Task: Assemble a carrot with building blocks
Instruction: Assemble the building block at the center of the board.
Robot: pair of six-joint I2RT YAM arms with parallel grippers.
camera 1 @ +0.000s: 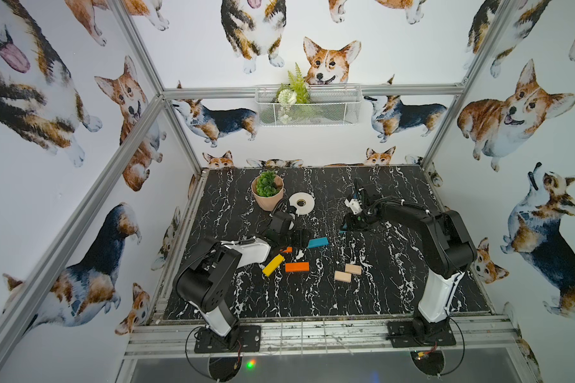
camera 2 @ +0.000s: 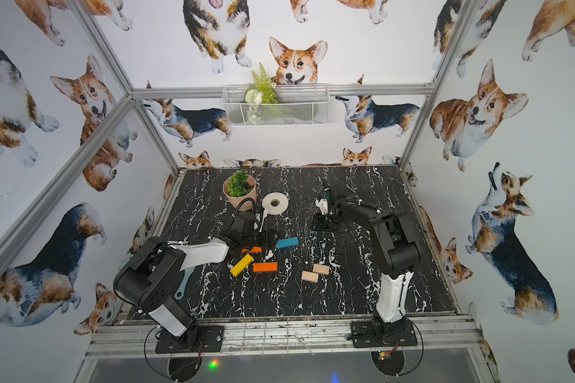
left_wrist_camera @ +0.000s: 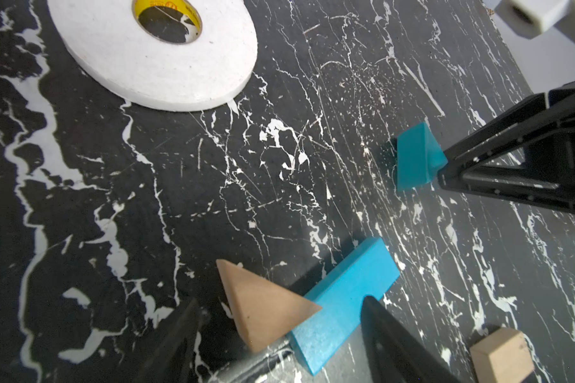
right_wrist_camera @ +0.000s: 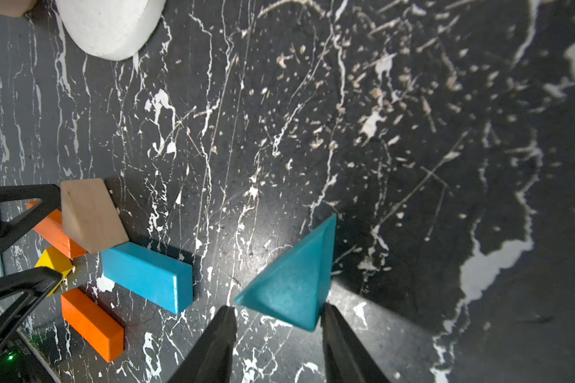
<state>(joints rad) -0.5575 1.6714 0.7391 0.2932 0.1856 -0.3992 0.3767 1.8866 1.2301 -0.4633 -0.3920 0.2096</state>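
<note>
The blocks (camera 1: 296,267) lie scattered around the left pincer (left_wrist_camera: 281,300). Only the wrist views show the wood triangle (left_wrist_camera: 263,308), between its wide-open jaws and beside the teal bar (left_wrist_camera: 346,298). The teal triangle (right_wrist_camera: 292,282) sits at the right pincer's (right_wrist_camera: 278,307) tips; gripped or not, I can't tell. The print on the tape's (left_wrist_camera: 153,59) core is unreadable.
</note>
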